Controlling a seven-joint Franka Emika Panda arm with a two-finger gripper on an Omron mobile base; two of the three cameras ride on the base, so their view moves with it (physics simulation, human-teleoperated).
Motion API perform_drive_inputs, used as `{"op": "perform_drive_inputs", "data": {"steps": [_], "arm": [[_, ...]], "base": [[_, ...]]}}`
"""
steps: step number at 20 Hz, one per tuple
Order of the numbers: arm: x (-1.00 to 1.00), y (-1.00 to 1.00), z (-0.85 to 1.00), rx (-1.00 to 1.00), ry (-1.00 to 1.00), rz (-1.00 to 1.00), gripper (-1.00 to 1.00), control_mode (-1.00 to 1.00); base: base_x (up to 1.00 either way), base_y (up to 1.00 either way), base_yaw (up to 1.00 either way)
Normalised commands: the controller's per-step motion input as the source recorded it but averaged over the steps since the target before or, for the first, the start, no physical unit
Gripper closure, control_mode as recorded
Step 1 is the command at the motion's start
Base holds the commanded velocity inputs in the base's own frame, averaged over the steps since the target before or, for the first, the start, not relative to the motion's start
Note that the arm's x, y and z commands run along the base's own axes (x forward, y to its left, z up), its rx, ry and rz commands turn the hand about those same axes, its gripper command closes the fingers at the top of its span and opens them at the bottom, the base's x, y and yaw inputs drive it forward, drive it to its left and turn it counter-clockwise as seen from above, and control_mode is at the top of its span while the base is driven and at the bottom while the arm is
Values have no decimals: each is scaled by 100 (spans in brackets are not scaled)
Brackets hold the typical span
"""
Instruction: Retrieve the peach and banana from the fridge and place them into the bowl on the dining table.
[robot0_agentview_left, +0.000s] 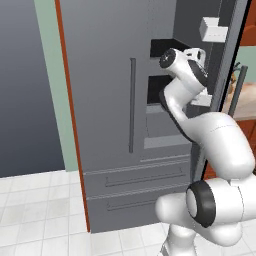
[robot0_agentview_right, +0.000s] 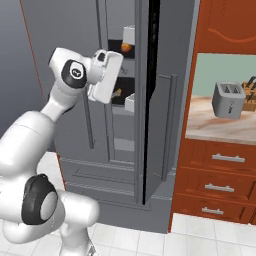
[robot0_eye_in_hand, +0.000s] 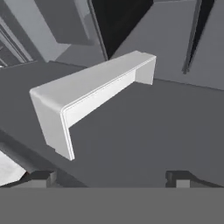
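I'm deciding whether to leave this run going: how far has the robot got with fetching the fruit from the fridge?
Early stage. Done: the fridge has its right door swung open. In hand: the gripper is at the opening with jaws open and empty, facing a white door bin. Left: the peach sits on an upper shelf, untouched; something yellowish lower down may be the banana, too small to tell. Both fruits must go into the bowl.

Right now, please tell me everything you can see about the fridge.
The fridge is a tall matte-grey unit with French doors. Its left door is shut and carries a long vertical bar handle; two drawers sit below. The right door stands open, showing a dark interior and white door bins. A small orange fruit, likely the peach, sits on an upper shelf. The open gripper reaches toward the interior without touching anything.
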Motion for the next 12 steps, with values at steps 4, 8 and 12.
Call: {"op": "perform_drive_inputs", "data": {"steps": [4,8,12], "arm": [[42,-42,-5,-6,30,-5,-100,-100],[40,-40,-8,-7,29,-4,-100,-100],[-18,-79,-12,-2,19,-7,-100,-100]], "base": [[0,0,0],[0,0,0],[0,0,0]]}}
